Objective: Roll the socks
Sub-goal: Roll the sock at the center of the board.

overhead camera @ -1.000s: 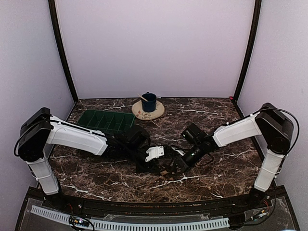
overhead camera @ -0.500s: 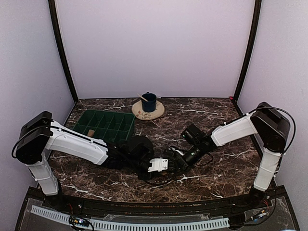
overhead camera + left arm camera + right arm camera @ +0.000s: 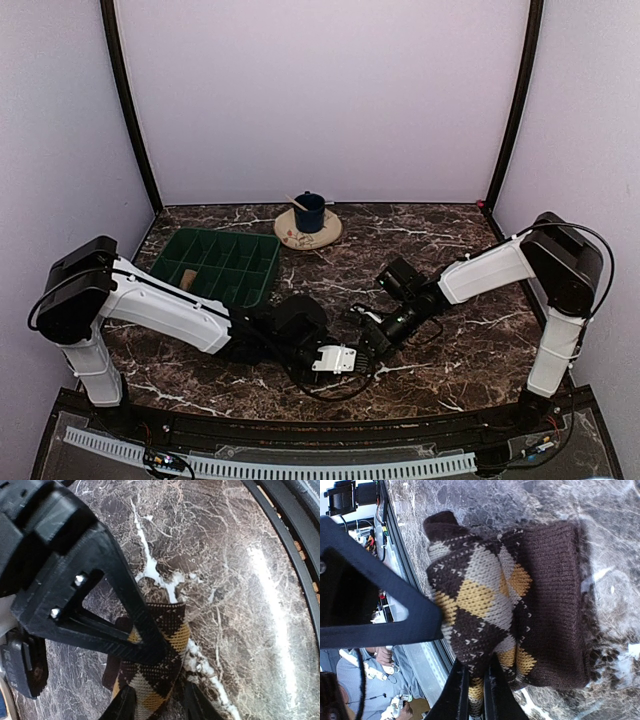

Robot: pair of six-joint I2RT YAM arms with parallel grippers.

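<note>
A brown, cream and mustard checkered sock [image 3: 165, 630] is bunched into a short thick roll on the marble table. One end of it is a dark brown knit band [image 3: 555, 605]. My left gripper [image 3: 160, 707] straddles the roll with a finger on each side, part open. My right gripper [image 3: 476, 700] is shut on a fold of the same sock [image 3: 485, 595]. In the top view the two grippers, left [image 3: 358, 352] and right [image 3: 372, 332], meet near the table's front middle and hide the sock. A small tan bundle [image 3: 187, 272] lies in the green tray.
A green compartment tray [image 3: 230, 255] stands at the back left. A blue cup [image 3: 309, 212] sits on a round mat [image 3: 295, 238] at the back middle. The table's black front rail [image 3: 290, 555] runs close to the grippers.
My left gripper has moved toward the front edge and a little right. The right gripper has barely moved.
</note>
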